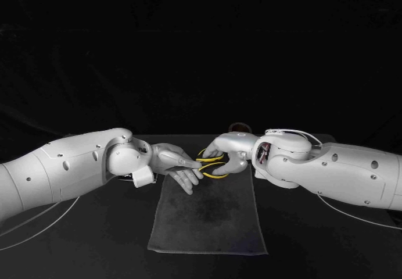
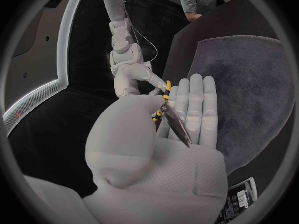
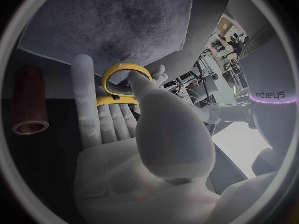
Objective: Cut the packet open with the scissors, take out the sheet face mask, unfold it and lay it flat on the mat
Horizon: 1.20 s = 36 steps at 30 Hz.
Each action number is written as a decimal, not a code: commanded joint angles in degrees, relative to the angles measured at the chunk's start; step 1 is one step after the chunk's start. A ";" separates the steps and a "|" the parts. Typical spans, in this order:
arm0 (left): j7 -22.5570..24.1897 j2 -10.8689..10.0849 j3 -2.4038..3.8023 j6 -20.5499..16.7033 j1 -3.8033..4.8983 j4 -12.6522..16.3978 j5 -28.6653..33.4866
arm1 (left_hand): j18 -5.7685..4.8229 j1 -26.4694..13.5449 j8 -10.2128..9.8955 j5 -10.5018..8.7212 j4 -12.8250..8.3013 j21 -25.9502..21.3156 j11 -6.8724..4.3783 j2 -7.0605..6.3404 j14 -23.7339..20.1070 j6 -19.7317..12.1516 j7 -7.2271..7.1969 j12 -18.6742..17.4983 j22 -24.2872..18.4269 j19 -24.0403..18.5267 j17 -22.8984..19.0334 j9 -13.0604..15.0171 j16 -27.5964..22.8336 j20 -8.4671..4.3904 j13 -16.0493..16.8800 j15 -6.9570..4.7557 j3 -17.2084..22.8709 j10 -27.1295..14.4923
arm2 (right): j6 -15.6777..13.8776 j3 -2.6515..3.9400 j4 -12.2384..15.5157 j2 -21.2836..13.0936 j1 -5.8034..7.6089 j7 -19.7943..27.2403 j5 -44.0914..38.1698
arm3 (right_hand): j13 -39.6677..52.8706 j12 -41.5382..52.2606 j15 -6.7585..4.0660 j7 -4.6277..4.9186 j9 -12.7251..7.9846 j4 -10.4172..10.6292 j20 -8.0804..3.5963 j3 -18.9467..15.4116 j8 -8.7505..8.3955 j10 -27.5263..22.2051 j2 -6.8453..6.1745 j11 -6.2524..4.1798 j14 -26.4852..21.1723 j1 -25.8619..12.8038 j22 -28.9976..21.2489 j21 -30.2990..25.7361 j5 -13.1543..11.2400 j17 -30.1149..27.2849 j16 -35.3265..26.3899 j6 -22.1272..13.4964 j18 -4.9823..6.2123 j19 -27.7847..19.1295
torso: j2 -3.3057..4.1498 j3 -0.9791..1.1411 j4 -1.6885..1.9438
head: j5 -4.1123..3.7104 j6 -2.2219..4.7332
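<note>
The right hand's fingers (image 3: 84, 99) lie along the yellow loops of the scissors (image 3: 124, 70), and the thumb is pushed up to the upper loop. So the right hand (image 1: 230, 150) has the handles in its grasp, which is the grip you'd want for cutting. The blades point across at the left hand (image 1: 174, 161), whose fingers (image 2: 196, 109) are stretched out flat and side by side. The dark blades lie slantwise against them, closed as far as I can see, with the thumb close by near the pivot. Whether that thumb really pins the scissors or the blades merely rest there, I can't tell. My guess is that the left hand is steadying the tool while the right settles its hold in the loops.

The two hands meet over the far end of the mat (image 1: 210, 226), which lies spread on the tabletop (image 1: 322, 256), running lengthwise toward the robot, laid out for the mask. The packet (image 2: 241, 203) lies flat at the mat's edge, close to the left wrist and apart from the fingers. The part I can see looks uncut. A brown tube (image 3: 29, 102) sits beyond the mat, out of the way.

By my reckoning no cutting has begun. The left hand will have to leave the blades and bring the packet up to them.
</note>
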 commanded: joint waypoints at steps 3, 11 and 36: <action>0.85 0.13 0.12 1.37 0.09 0.07 0.31 | 0.79 -0.17 0.20 0.26 -1.67 0.18 0.09 0.52 0.12 0.24 -0.05 0.09 0.05 0.29 0.05 0.03 -0.24 -0.10 0.05 -0.43 2.00 0.30 | 2.17 -0.10 -0.75 0.85 -0.43 -1.72 -2.25 | 0.09 0.16 0.03 0.03 0.13 -0.44 0.29 0.03 0.47 0.73 0.71 -0.04 0.73 -0.28 0.11 0.33 -0.34 0.10 0.17 0.69 0.50 -0.07 | 0.03 -0.04 -0.03 | -0.11 -0.16; 0.74 0.25 0.12 1.98 0.09 0.32 0.48 | 0.78 -0.26 0.23 0.26 -1.72 0.20 0.09 0.51 0.13 0.22 -0.05 0.08 0.06 0.29 0.08 0.07 -0.25 -0.11 0.05 -0.43 2.09 0.31 | 1.41 -0.18 -2.21 2.73 -1.08 -3.16 -3.57 | 0.05 0.08 0.10 0.08 0.19 -0.70 0.40 0.52 0.70 1.45 1.26 0.10 1.37 -0.26 0.23 0.50 -0.48 0.17 0.27 1.14 0.49 -0.13 | 0.00 -0.02 0.03 | -0.18 -0.27; 0.64 0.45 0.12 2.31 0.10 0.68 0.55 | 0.77 -0.40 0.25 0.26 -1.77 0.21 0.10 0.48 0.10 0.17 -0.04 0.05 0.06 0.29 0.11 0.12 -0.28 -0.11 0.05 -0.42 2.21 0.29 | 7.44 -0.80 -5.60 6.76 -1.93 -5.58 -4.94 | 0.00 0.06 -1.15 -1.32 0.25 -1.49 -0.30 5.83 2.05 6.75 2.44 -1.38 5.84 -2.82 0.82 1.57 -1.00 0.50 0.90 5.07 0.76 0.72 | -0.01 -0.05 -0.05 | -0.24 -1.10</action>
